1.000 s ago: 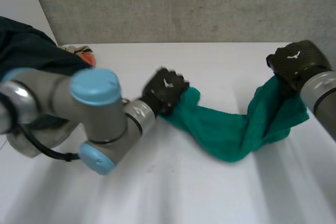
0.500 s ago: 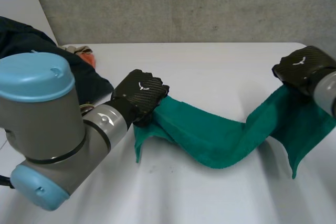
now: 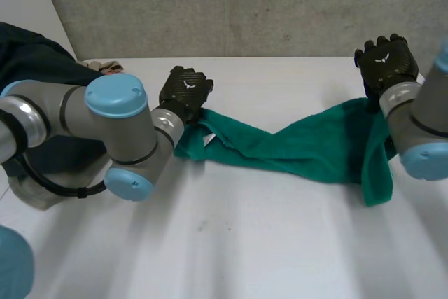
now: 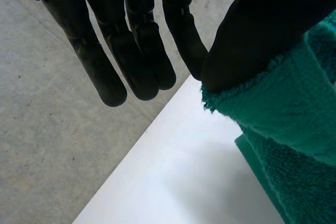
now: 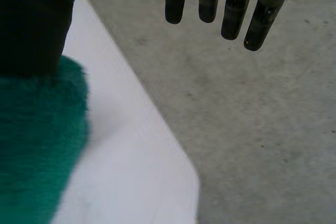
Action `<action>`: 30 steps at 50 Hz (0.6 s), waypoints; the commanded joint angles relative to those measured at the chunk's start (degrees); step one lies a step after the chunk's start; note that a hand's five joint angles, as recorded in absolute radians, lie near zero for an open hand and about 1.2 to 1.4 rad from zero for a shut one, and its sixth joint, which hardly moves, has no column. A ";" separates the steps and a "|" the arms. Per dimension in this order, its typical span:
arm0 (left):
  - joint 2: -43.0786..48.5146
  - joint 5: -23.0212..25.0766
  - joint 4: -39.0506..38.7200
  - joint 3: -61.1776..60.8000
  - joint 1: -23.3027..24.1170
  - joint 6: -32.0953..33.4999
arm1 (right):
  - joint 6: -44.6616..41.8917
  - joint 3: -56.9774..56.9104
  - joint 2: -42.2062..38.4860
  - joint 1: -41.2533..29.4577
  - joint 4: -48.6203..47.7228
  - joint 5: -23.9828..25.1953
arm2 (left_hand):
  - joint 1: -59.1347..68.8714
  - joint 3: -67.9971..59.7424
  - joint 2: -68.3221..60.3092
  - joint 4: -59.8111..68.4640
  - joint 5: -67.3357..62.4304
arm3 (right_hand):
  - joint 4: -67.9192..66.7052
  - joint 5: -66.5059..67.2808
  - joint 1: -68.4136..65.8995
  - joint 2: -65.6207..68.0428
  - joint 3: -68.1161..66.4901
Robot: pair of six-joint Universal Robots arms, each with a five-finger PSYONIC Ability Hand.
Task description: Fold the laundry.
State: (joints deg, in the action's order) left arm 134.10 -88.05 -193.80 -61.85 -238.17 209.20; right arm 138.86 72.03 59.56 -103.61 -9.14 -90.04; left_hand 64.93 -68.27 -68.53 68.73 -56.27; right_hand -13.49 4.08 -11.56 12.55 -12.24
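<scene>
A green towel (image 3: 301,152) lies stretched in a rumpled band across the white table (image 3: 245,243), between my two hands. My left hand (image 3: 185,91) is at the towel's left end, which rises off the table to it. In the left wrist view its fingers (image 4: 142,51) are straight and its thumb pins the towel's edge (image 4: 283,114) beside the nearest finger. My right hand (image 3: 385,61) is at the towel's right end, near the table's far right corner. Its fingers (image 5: 231,9) are straight and spread from the thumb, which rests on the towel (image 5: 37,129). A flap of towel hangs toward the front below the right wrist.
A dark garment pile (image 3: 28,61) lies at the table's left, behind my left arm, with a small coloured cloth (image 3: 105,66) beside it. The table's far edge (image 5: 157,135) and rounded corner are just past both hands, with concrete floor beyond.
Both hands moved toward the table's far side. The right hand's fingers went from curled on the towel to straight.
</scene>
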 commanded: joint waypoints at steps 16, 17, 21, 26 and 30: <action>-5.52 0.07 0.35 -11.28 -2.13 -0.20 | 2.29 14.81 4.01 3.24 13.20 9.71 | 15.07 -11.73 -11.47 11.27 -13.73 | -15.43 14.84 -17.36 16.37 -16.68; -5.86 0.07 0.36 -11.54 -2.21 -0.20 | 2.29 14.72 3.12 3.15 12.22 9.62 | 15.07 -11.73 -11.47 11.27 -13.73 | -15.27 14.67 -17.20 16.20 -16.52; -6.39 0.07 0.36 -12.07 -2.30 -0.20 | 1.41 14.02 -0.14 2.45 7.74 8.92 | 15.07 -11.73 -11.47 11.27 -13.73 | -14.59 14.00 -16.53 15.53 -15.84; -6.40 0.07 0.53 -12.33 -2.74 -0.20 | -3.33 12.61 -5.15 2.54 3.34 7.78 | 15.07 -11.73 -11.47 11.27 -13.73 | -15.76 15.17 -17.69 16.70 -17.01; -6.40 0.07 0.62 -12.60 -2.57 -0.03 | -5.97 11.65 -5.16 2.80 0.71 5.42 | 15.07 -11.73 -11.47 11.27 -13.73 | -66.25 65.65 -68.18 67.18 -67.50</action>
State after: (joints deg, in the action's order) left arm 127.66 -87.98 -193.33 -74.14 -240.73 208.97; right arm 136.98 85.18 55.95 -101.12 -4.74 -82.01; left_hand 64.92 -68.27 -68.53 68.73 -56.27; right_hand -30.25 19.03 -26.41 30.67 -30.07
